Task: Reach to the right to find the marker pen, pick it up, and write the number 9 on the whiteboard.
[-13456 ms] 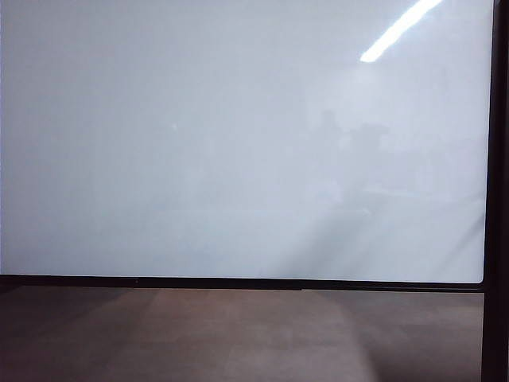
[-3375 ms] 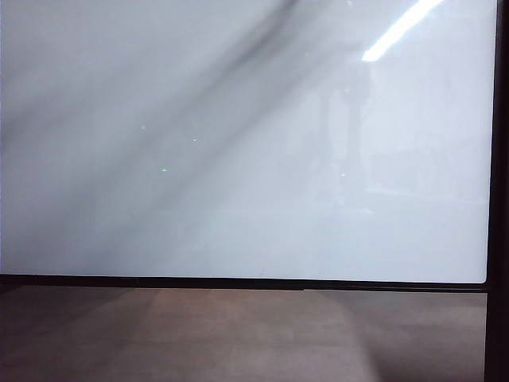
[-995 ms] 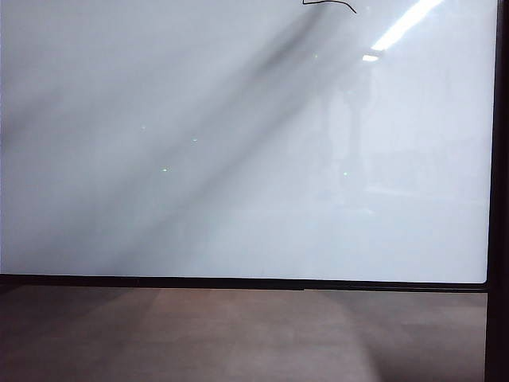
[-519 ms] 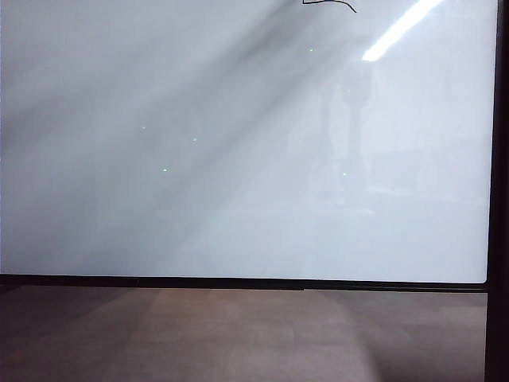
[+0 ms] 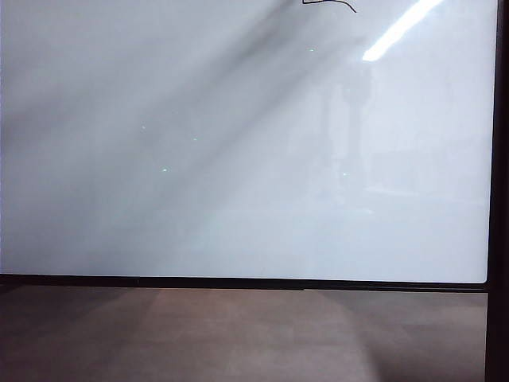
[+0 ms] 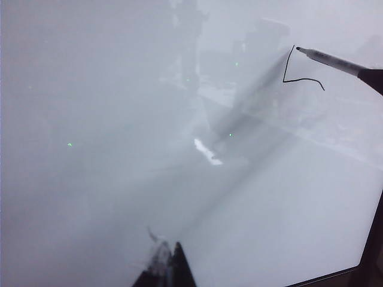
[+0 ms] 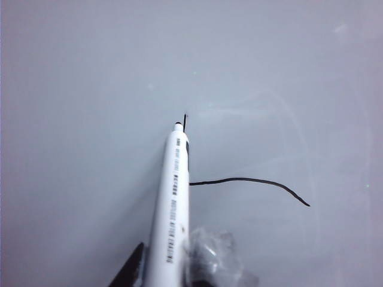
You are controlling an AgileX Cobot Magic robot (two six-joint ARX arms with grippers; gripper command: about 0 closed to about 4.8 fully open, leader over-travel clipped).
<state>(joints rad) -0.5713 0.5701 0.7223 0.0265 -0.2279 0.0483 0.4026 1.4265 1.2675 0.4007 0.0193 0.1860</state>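
the whiteboard (image 5: 238, 159) fills the exterior view, wide bare white inside its black frame, floor (image 5: 238, 334) below. near the whiteboard's top edge sits the unfinished number 9 (image 6: 299, 75). the right gripper (image 7: 170, 269) is clamped on the marker pen (image 7: 175, 197), tip at the stroke's upper end. the left gripper (image 6: 166, 272) hovers over the whiteboard, well apart; i cannot tell its opening.

Number 9 (image 5: 328, 5) cut by exterior view's top edge; left gripper's fingers (image 6: 169, 269) blurred, mostly out of frame
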